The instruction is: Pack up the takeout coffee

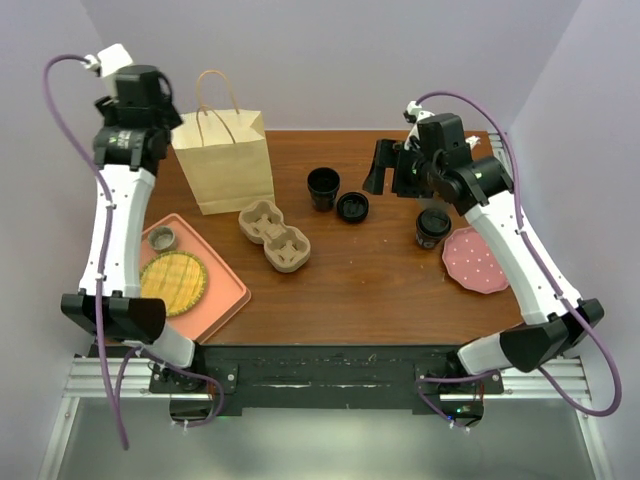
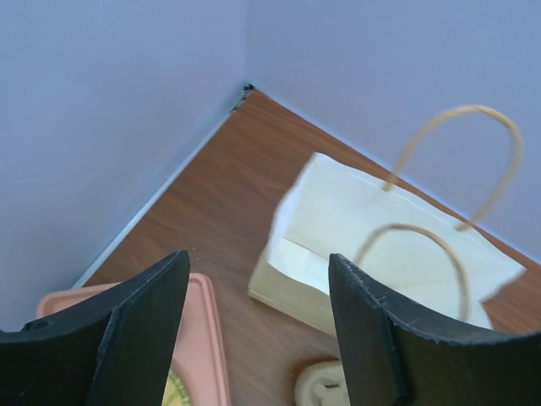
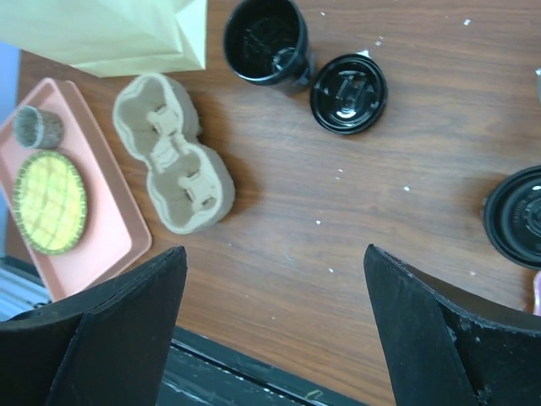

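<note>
The takeout coffee (image 1: 433,227), a small black cup with a black sip lid, stands at the right of the table beside a pink plate; the right wrist view catches only its lid (image 3: 517,216) at the right edge. A brown paper bag (image 1: 222,160) stands open at the back left and also shows in the left wrist view (image 2: 380,245). A pulp cup carrier (image 1: 274,236) lies mid-table. My left gripper (image 1: 138,145) is open and empty, high beside the bag (image 2: 258,258). My right gripper (image 1: 392,170) is open and empty, above the table left of the coffee (image 3: 272,252).
A lidless black cup (image 1: 323,188) and a loose black lid (image 1: 352,207) sit mid-back. A pink tray (image 1: 225,300) at front left holds a yellow woven mat (image 1: 173,280) and a small cup (image 1: 162,238). A pink dotted plate (image 1: 475,260) lies at right.
</note>
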